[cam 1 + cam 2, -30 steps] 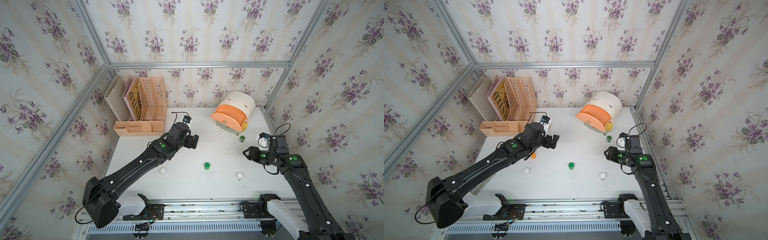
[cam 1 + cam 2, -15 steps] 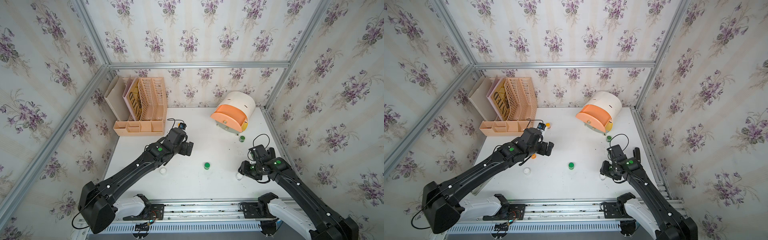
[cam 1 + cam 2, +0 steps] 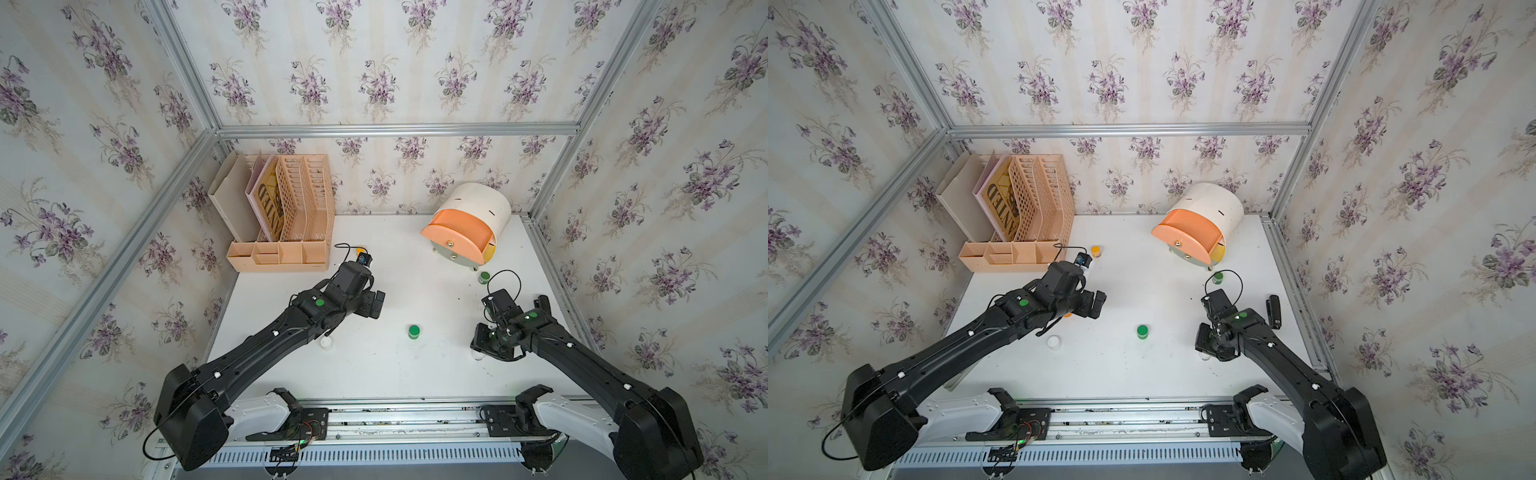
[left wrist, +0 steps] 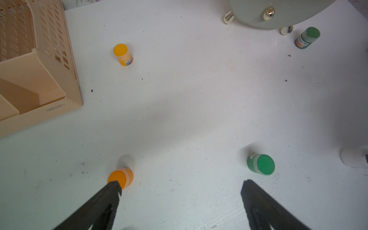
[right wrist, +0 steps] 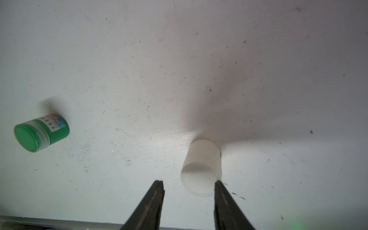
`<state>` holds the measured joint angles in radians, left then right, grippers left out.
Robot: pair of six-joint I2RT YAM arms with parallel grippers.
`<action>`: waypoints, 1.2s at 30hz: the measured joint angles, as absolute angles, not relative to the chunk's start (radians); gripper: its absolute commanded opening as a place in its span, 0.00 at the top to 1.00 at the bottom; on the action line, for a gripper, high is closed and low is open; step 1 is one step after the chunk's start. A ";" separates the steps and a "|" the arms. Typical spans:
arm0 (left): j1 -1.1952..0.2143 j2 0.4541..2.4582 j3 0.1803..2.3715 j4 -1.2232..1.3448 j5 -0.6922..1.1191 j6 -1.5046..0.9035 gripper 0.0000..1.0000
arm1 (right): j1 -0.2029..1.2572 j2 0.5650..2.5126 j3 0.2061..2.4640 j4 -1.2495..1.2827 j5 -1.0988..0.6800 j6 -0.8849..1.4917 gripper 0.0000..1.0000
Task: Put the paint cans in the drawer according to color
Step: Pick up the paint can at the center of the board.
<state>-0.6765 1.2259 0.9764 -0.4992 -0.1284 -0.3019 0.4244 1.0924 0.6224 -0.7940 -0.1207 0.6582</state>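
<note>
Six paint cans stand lid-up on the bench (image 3: 399, 374); none is in the drawer (image 3: 478, 208) yet. The drawer sits at the back right of the bench, its peach top drawer pulled forward of the white shell.

Orange: far orange can (image 3: 1096, 251) just off the front corner of the file rack (image 3: 1017, 216); near orange can (image 4: 120, 178) under my left fingers (image 3: 374, 306). Left fingers hover spread wide, holding nothing; in the left wrist view one tip overlaps that can's lid.

Green: far green can (image 3: 484, 277) just beside the drawer's feet; mid green can (image 3: 414, 331) mid-bench, between my two arms.

White: left white can (image 3: 326, 343) beside my left forearm; right white can (image 5: 201, 167) between my right fingers (image 3: 480, 349). Right fingers are low at the near right of the bench, parted, one on each side of the lid. One tip meets the can's edge; bare bench shows between the other tip and the can. Not clamped.
</note>
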 measured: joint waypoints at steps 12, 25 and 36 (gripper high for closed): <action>-0.675 1.215 0.952 -0.481 -0.130 -0.299 0.01 | 0.446 1.159 0.614 -0.794 -0.091 0.658 0.44; -0.672 1.190 0.935 -0.476 -0.136 -0.294 0.01 | 0.461 1.174 0.616 -0.777 -0.088 0.659 0.56; -0.667 1.173 0.934 -0.482 -0.137 -0.294 0.01 | 0.464 1.203 0.623 -0.751 -0.087 0.658 0.72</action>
<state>-0.6674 1.1732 0.9344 -0.4816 -0.1371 -0.2943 0.4637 1.2034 0.6228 -0.7506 -0.0872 0.6579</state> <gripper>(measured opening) 0.991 0.321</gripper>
